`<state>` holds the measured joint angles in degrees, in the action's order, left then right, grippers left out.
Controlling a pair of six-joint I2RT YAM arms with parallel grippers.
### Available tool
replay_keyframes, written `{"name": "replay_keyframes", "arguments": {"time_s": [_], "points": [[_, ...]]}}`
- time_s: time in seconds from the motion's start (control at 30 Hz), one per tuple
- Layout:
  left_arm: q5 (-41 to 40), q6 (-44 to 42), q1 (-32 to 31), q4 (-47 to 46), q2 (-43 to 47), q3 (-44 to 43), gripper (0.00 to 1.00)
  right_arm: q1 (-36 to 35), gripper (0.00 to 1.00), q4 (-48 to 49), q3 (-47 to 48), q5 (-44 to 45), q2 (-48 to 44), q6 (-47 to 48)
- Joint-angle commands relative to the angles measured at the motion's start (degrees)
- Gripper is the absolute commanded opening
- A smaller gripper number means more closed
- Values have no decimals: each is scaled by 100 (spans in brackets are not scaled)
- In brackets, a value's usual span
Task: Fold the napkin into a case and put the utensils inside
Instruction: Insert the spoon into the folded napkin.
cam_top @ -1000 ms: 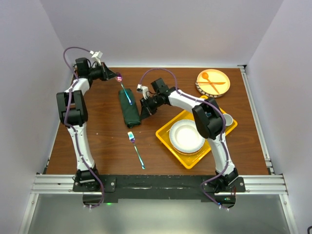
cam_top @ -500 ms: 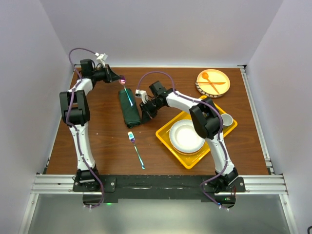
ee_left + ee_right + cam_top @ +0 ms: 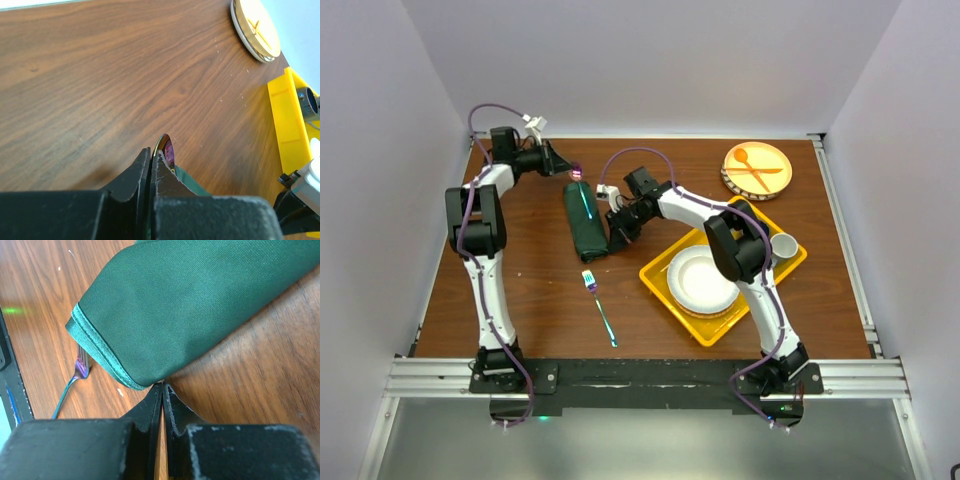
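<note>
1. Tabletop (image 3: 520,270): brown wood grain, everything below sits on it.
2. Yellow tray (image 3: 656,272): set at an angle on the right half, near the front. It's got a white plate (image 3: 703,280) in it and a small cup (image 3: 786,245) at its right corner.
3. Napkin (image 3: 585,225): the dark green cloth is folded into a narrow strip, lying left of centre between the two arms and pointing front to back. The right wrist cam shows one hemmed corner of it (image 3: 190,305) up close.
4. Round wooden plate (image 3: 770,158): far right corner, with an orange spoon and fork crossed on it, well away from the action.
5. Left pincer (image 3: 568,170): it's at the far end of the napkin and clamped tight on the shiny spoon. On its own cam (image 3: 151,160) the purple bowl pokes out right between the closed tips.
6. Right pincer (image 3: 612,238): it's beside the napkin's right edge, toward the near end. On its cam (image 3: 162,386) the fingers are pressed together, tips right against the cloth's corner. Can't tell if any fabric is actually caught in there.
7. Fork (image 3: 602,312): the iridescent one lies loose on the bare tabletop just in front of the napkin, tines toward it. It also peeks out past the cloth corner on the right wrist cam (image 3: 75,375).
8. Spoon (image 3: 582,195): the handle runs as a teal streak along the napkin's far half. Can't tell if it's tucked into a fold or just on top.
</note>
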<state>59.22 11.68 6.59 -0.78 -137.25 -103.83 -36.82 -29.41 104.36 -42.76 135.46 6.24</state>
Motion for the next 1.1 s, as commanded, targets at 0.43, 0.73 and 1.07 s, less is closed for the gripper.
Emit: {"name": "replay_keyframes", "arguments": {"time_s": [0.43,0.73,1.07], "points": [[380,-263,-228,-125,506,750,0,-27,6,93,261,57,-19,-35],[371,-693,-263,376,629,891,0,-36,6,128,234,49,-2,-44],[266,-949,-281,509,752,1093,0,-36,8,58,278,-161,-72,78]]}}
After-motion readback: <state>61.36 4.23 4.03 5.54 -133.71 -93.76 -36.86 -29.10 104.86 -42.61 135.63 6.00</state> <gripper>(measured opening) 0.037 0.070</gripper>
